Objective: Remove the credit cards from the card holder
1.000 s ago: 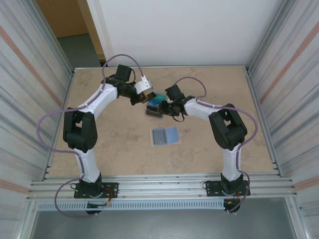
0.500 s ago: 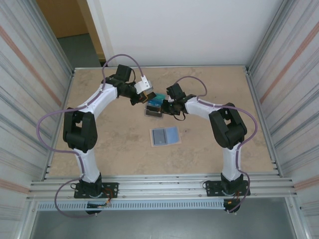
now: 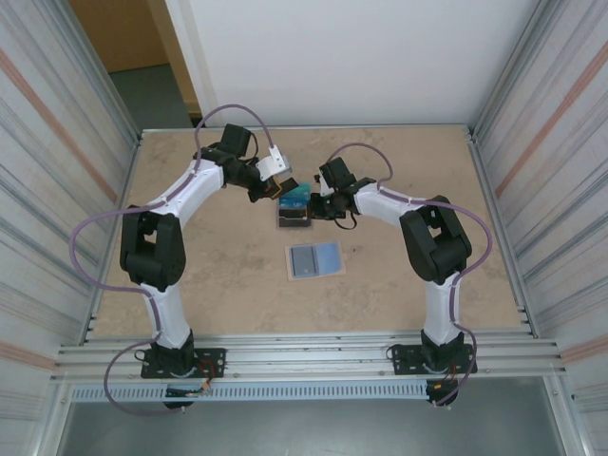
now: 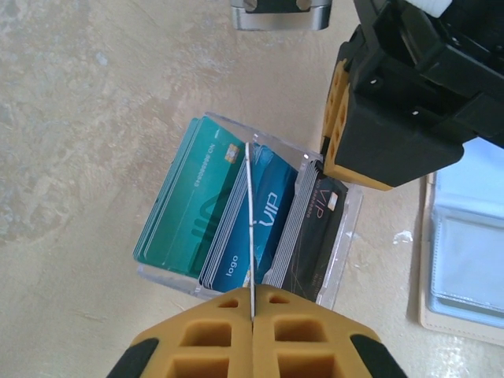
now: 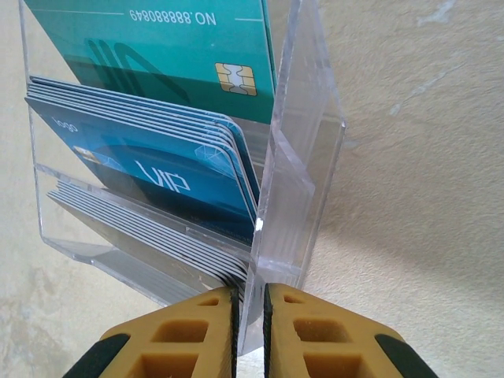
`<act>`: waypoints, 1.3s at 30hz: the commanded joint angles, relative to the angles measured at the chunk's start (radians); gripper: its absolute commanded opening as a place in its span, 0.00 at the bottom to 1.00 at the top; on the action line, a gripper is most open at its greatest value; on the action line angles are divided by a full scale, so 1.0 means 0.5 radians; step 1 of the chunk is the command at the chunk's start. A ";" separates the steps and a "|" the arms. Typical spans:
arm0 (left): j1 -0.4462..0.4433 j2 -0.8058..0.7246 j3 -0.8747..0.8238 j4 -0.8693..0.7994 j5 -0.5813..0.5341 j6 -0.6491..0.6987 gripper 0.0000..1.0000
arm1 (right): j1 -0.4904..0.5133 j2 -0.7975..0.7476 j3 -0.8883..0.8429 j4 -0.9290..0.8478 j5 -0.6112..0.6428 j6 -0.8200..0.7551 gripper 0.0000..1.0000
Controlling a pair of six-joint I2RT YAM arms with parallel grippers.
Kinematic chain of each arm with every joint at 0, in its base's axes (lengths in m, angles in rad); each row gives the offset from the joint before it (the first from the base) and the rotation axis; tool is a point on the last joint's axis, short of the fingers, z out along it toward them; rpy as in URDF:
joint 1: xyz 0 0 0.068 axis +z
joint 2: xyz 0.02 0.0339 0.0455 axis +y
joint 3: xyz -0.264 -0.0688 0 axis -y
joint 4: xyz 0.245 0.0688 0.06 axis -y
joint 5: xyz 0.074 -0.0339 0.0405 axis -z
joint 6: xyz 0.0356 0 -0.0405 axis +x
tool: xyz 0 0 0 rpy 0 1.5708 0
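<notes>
While the right claw clamps the clear stand, the left claw pinches a thin card above it. Credit cards fill the stand. The card holder lies open at mid-bench and seems nearly emptied.

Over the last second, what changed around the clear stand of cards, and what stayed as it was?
The right fingers edged slightly to the right and closed on the clear stand's side wall. Unchanged: the left fingers stay shut on a thin card above the stand, and the card holder lies open on the table.
</notes>
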 commanded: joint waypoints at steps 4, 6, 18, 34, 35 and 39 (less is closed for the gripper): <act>0.007 -0.064 0.012 -0.223 0.103 0.130 0.00 | 0.016 0.012 0.034 -0.159 -0.126 -0.247 0.17; 0.009 -0.082 0.006 -0.255 0.100 0.148 0.00 | 0.016 0.014 0.043 -0.170 -0.137 -0.300 0.17; 0.007 -0.109 -0.006 -0.445 0.134 0.234 0.00 | -0.013 0.107 0.165 -0.227 -0.257 -0.526 0.17; 0.009 -0.156 -0.055 -0.380 0.117 0.124 0.00 | -0.045 -0.093 0.179 -0.264 -0.211 -0.523 0.37; 0.009 -0.176 -0.072 -0.364 0.122 0.118 0.00 | -0.048 -0.130 0.153 -0.249 -0.185 -0.517 0.38; 0.010 -0.239 -0.123 -0.331 0.143 0.109 0.00 | -0.081 -0.277 0.026 -0.200 -0.069 -0.450 0.42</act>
